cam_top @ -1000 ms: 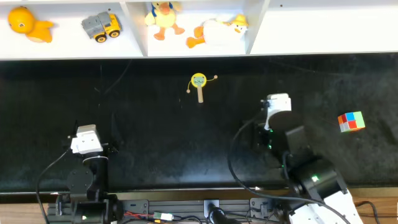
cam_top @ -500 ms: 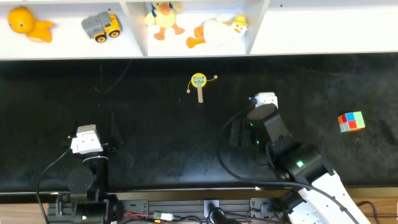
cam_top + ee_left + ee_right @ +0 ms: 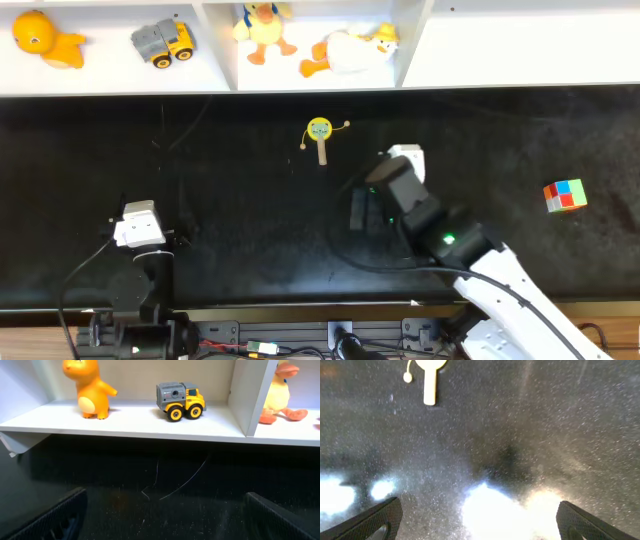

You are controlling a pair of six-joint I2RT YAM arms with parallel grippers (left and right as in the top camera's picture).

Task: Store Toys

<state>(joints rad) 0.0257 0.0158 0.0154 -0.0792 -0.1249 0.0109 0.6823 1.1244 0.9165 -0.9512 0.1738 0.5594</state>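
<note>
Black matte tabletop [image 3: 230,200] carries the scene, its surface speckled and faintly scratched. Since a second ago the right arm has swung leftward across it, so the right end effector [image 3: 366,210] now sits nearer the rattle drum [image 3: 319,135] than before, yet well short of it. The left end effector [image 3: 138,222] has not shifted. Both have their fingers spread wide, holding nothing.

The rattle drum lies flat on the tabletop, in front of the shelf's middle bay and apart from it. It has a small round yellow head with a pale green face, a straight pale wooden handle and a bead on a thin cord at each side. The right wrist view shows the handle and one bead [image 3: 430,380] well ahead of the fingers. A colour cube [image 3: 564,195] of glossy green, blue, red and white tiles rests far to the right.

On the smooth white shelf [image 3: 500,60] stand an orange dinosaur figure [image 3: 45,40], a grey-and-yellow toy truck [image 3: 163,42], a fuzzy yellow plush duck [image 3: 264,28] and a white plush duck [image 3: 350,52] lying on its side.
</note>
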